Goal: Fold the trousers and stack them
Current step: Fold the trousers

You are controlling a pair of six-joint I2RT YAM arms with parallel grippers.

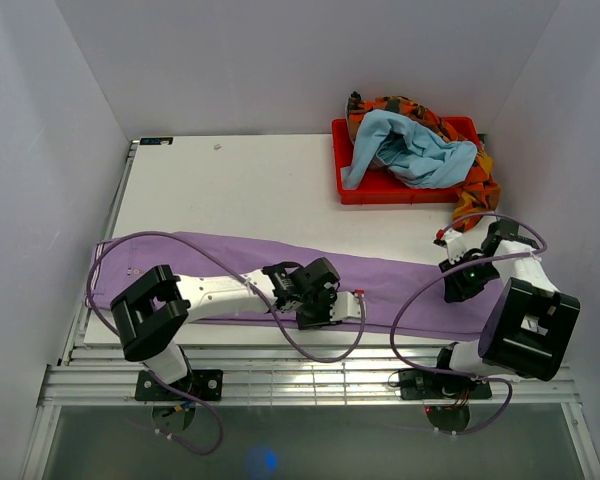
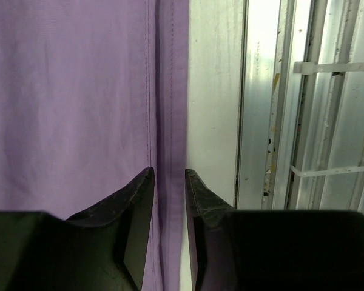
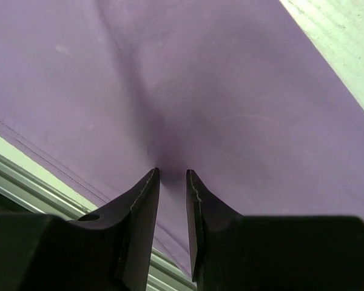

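The lilac trousers (image 1: pixel 400 275) lie spread out long across the near half of the white table (image 1: pixel 230 185). My left gripper (image 1: pixel 322 308) is down at their near edge, about the middle of their length. In the left wrist view its jaws (image 2: pixel 168 173) stand narrow around the stitched hem of the trousers (image 2: pixel 67 91), which rises as a ridge between them. My right gripper (image 1: pixel 458 283) is on the right part of the cloth. In the right wrist view the trousers (image 3: pixel 242 91) pucker into its jaws (image 3: pixel 172 173), which are still slightly open over a fold.
A red bin (image 1: pixel 346 190) stands at the back right with a light blue cloth (image 1: pixel 410 150) and an orange patterned cloth (image 1: pixel 480 180) spilling over its right side. A slatted metal rail (image 1: pixel 310 375) runs along the table's near edge. White walls close in on three sides.
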